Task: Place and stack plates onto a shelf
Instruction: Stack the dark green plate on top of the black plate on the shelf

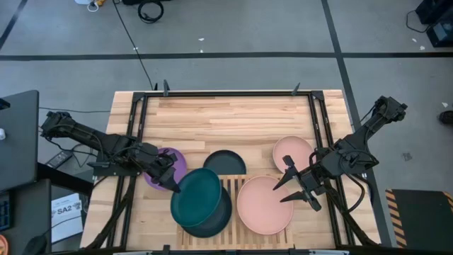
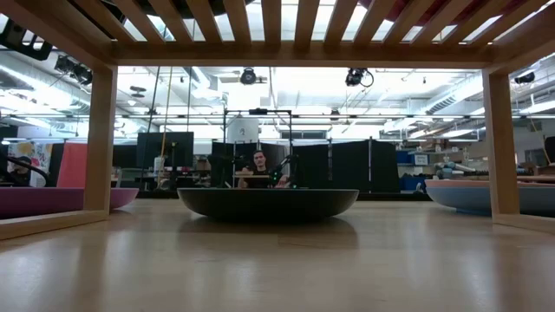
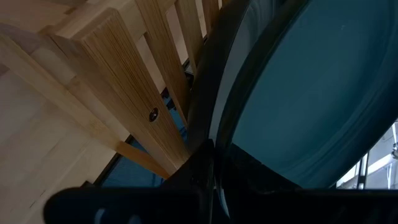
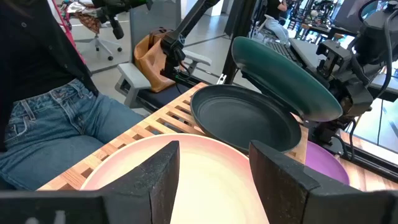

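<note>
On the wooden slat shelf (image 1: 233, 185) at the table's near edge lie a dark grey plate (image 1: 212, 221) on the left and a big pale pink plate (image 1: 263, 205) on the right. My left gripper (image 1: 172, 185) is shut on a teal plate (image 1: 195, 197) above the dark grey one (image 4: 249, 121). My right gripper (image 1: 297, 187) is open over the pink plate's (image 4: 205, 171) right part, touching nothing. On the table rest a purple plate (image 1: 168, 161), a second dark plate (image 1: 225, 162) and a smaller pale pink plate (image 1: 292, 151). My left gripper pinches the teal plate's rim (image 3: 230, 146) at its left edge between the two fingers (image 3: 205, 177), coming level from the table's left. The teal plate (image 4: 286, 78) is tilted over the dark grey plate, low at the held side and raised at the free side.
The shelf stands on wooden legs (image 2: 100, 139); beneath and behind it the low view shows the dark plate (image 2: 267, 202) and plates to either side. A person in jeans (image 4: 50, 124) is close to the table's near edge. Bare planks (image 1: 226, 117) lie toward the far edge.
</note>
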Controlling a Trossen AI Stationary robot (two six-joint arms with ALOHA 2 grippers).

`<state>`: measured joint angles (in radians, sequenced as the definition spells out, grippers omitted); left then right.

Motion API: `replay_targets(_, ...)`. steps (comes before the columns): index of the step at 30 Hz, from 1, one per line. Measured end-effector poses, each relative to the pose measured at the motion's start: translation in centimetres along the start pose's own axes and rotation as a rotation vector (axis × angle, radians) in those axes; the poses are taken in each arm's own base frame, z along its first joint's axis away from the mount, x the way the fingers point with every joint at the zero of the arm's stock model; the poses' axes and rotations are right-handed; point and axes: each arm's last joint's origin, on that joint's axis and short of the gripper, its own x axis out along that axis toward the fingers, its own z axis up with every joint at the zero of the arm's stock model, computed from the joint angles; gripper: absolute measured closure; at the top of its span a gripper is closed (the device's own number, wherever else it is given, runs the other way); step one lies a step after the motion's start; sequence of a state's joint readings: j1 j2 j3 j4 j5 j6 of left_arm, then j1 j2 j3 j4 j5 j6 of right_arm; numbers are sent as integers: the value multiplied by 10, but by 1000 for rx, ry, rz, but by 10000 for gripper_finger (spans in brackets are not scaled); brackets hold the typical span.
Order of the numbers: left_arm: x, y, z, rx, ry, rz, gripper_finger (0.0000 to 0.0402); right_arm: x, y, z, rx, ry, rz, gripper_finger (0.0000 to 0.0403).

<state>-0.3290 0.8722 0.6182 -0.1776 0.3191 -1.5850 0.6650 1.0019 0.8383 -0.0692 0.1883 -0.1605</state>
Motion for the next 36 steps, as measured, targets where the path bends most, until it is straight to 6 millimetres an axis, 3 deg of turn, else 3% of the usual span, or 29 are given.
replay_targets(12, 0, 0, 0, 105, 0, -1, 370, 0, 0, 0, 0, 0, 0, 204)
replay_targets(30, 0, 0, 0, 108, 0, -1, 368, 0, 0, 0, 0, 0, 0, 204)
replay_targets(36, 0, 0, 0, 116, 0, -2, 340, 0, 0, 0, 0, 0, 0, 204)
